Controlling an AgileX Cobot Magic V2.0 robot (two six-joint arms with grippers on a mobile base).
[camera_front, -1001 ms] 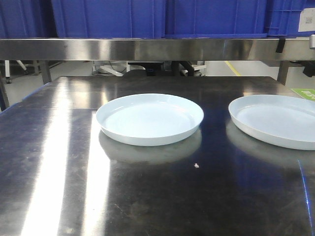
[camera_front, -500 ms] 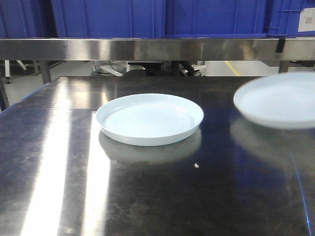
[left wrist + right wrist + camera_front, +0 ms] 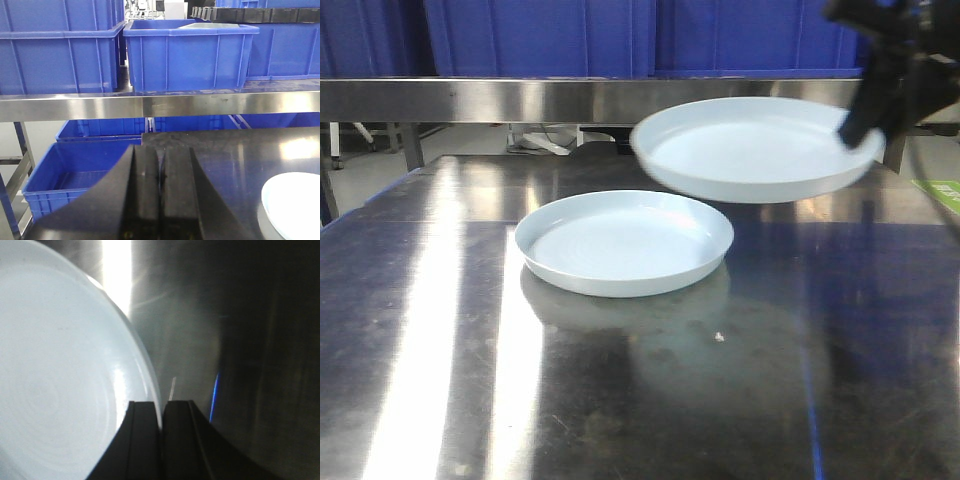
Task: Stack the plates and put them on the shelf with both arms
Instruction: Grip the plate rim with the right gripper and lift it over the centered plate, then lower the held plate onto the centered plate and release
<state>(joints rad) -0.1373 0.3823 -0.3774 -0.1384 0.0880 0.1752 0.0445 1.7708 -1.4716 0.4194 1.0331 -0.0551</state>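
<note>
My right tool [image 3: 161, 414] clamps the raised plate [image 3: 755, 148] at its rim, blurred; left tool [image 3: 160, 172] together, empty; other plate [image 3: 295, 205] cropped.

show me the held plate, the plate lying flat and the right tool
held plate [image 3: 750, 148]: front view, middle of its inner face.
flat plate [image 3: 620, 242]: front view, middle of its base.
right tool [image 3: 161, 409]: right wrist view, between the fingertips clamping the held plate's rim.

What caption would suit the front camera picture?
Right gripper holds a raised white plate by its rim, near a second plate lying on the steel table.
</note>
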